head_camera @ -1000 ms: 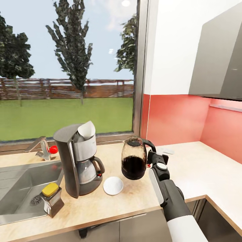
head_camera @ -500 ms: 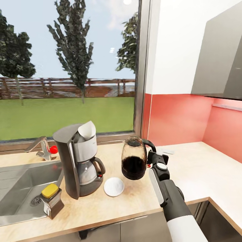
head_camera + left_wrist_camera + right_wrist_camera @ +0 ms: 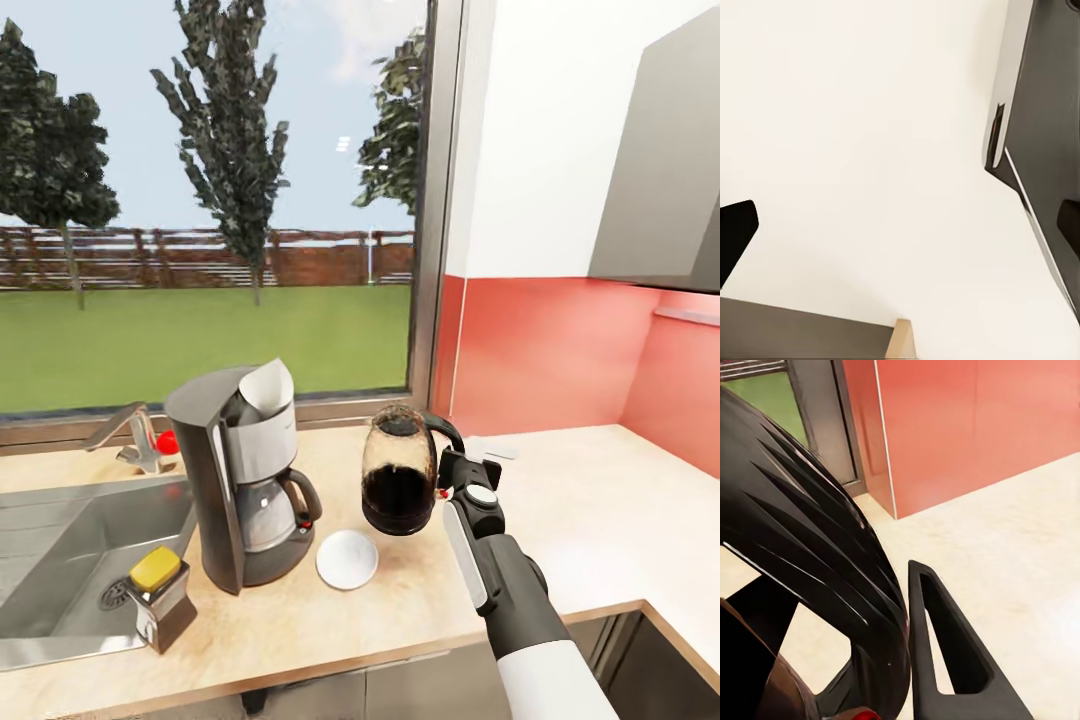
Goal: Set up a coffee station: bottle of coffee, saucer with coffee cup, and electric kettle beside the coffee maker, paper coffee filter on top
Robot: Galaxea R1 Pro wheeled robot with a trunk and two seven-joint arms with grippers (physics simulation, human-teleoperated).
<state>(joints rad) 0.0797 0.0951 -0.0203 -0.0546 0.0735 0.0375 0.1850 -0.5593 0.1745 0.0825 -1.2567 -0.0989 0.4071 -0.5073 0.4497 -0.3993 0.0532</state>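
dark grey coffee maker (image 3: 240, 470), white saucer (image 3: 347, 559), light wood-grain kitchen countertop (image 3: 590, 500)

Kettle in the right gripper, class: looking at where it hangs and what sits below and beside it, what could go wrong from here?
1. The kettle hangs above the countertop, held by its handle in the right gripper; a slip might drop it.
2. The saucer lies just below and beside it, so lowering straight down could land the base on the saucer's edge.
3. The coffee maker, with the filter on top, stands close; a leftward swing may knock it.
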